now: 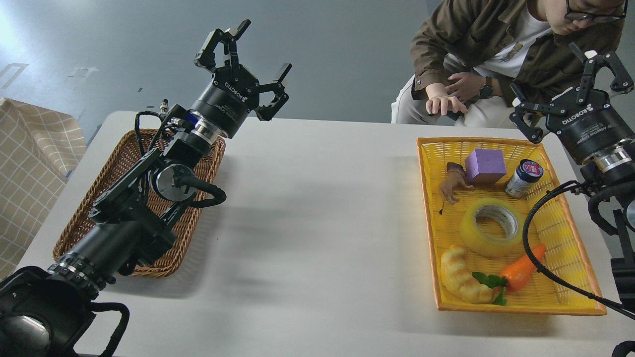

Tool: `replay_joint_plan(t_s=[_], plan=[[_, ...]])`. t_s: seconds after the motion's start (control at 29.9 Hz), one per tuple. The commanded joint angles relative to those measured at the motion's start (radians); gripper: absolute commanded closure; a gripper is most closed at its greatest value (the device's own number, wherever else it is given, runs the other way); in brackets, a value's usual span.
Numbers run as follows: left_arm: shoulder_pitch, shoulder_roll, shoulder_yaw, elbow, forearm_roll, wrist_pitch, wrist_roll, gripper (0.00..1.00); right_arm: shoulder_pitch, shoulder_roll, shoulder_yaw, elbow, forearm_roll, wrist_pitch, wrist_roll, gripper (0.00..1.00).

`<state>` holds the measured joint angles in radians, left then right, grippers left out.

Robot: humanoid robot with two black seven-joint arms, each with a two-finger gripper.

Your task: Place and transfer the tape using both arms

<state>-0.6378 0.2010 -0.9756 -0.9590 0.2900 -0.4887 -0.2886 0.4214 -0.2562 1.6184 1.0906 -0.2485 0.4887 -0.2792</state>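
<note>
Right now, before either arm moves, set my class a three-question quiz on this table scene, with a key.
1. True or false: the tape lies in the yellow tray.
2. What lies nearest the toy carrot? A) purple block B) toy croissant C) small jar
3. Fill in: the left tool is raised above the ____ basket.

Key: 1 true; 2 B; 3 wicker. Both tools, including the right tool, are open and empty.

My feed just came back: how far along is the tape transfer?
Nothing looks done: the yellowish translucent tape roll lies in the yellow plastic tray. Nothing in hand: left gripper and right gripper are open, empty, raised. Left: pickup, handover, placement.
</note>
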Motion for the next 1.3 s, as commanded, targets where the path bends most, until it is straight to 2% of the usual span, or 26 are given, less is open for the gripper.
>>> replay_joint_plan(t_s=[0.0, 1.27], plan=[[0.003, 0.000, 0.000, -0.001, 0.000, 0.000, 0.000, 0.00, -0.001, 0.000, 0.000, 0.000, 0.000, 0.000, 0.000, 0.00], [-0.002, -0.005, 0.002, -0.003, -0.002, 0.000, 0.000, 0.00, -0.003, 0.002, 0.000, 0.003, 0.000, 0.000, 0.000, 0.00]])
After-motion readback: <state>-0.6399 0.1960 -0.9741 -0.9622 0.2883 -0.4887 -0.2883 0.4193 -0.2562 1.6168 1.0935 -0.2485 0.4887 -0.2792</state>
